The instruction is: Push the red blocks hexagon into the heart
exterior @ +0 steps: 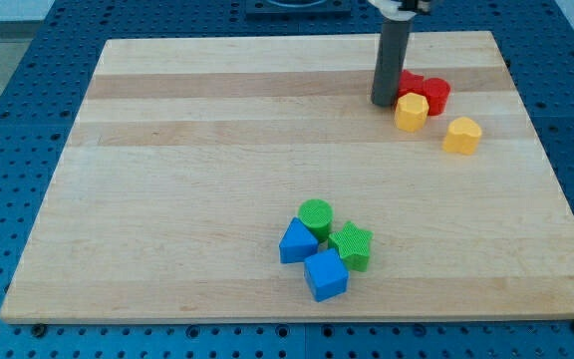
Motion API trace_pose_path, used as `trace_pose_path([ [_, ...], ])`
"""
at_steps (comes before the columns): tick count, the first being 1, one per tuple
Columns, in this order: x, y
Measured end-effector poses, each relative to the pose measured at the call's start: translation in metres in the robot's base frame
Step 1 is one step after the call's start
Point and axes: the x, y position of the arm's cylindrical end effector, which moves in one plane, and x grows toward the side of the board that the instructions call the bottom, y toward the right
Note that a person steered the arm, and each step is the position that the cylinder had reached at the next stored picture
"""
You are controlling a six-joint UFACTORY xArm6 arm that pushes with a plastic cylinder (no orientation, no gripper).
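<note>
Two red blocks sit touching each other at the view's upper right. The left one [408, 83] is partly hidden by my rod, and its shape is hard to make out. The right one [433, 93] looks like a cylinder. My tip [384, 102] rests on the board just left of the red pair, touching or nearly touching the left red block. A yellow hexagon [412, 112] lies right below the red blocks, against them.
A yellow heart [462, 135] lies lower right of the red pair. Near the view's bottom centre is a cluster: a green cylinder [315, 215], a green star [352, 244], a blue triangle-like block [296, 242] and a blue cube [326, 274]. The wooden board [167, 199] ends close behind the red blocks.
</note>
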Motion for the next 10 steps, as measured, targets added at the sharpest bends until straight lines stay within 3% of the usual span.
trace_pose_path([
  [2, -0.052, -0.019],
  [3, -0.056, 0.016],
  [6, 0.007, 0.030],
  [10, 0.025, 0.053],
])
